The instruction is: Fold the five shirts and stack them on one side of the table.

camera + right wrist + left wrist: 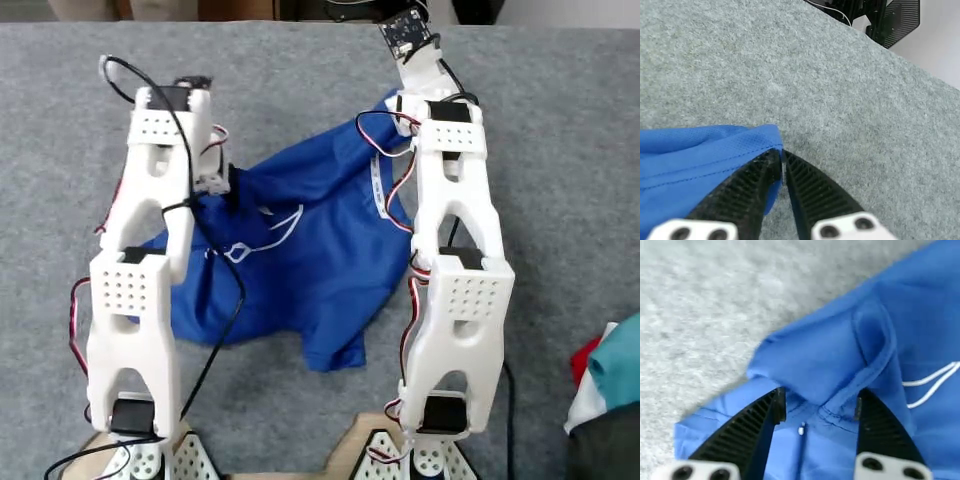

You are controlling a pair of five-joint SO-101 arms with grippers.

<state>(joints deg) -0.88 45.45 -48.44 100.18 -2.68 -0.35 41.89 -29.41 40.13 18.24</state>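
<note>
While right tool (782, 159) pinches blue shirt (320, 270) edge, left tool (820, 401) gapes, straddling its fold.

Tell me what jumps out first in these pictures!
A big blue shirt lies crumpled in the middle of the grey table, between two white arms. The right arm has its jaws pinching the shirt's far edge, while the left arm has its jaws open around a fold. A pile of clothes sits at the table's right edge.
</note>
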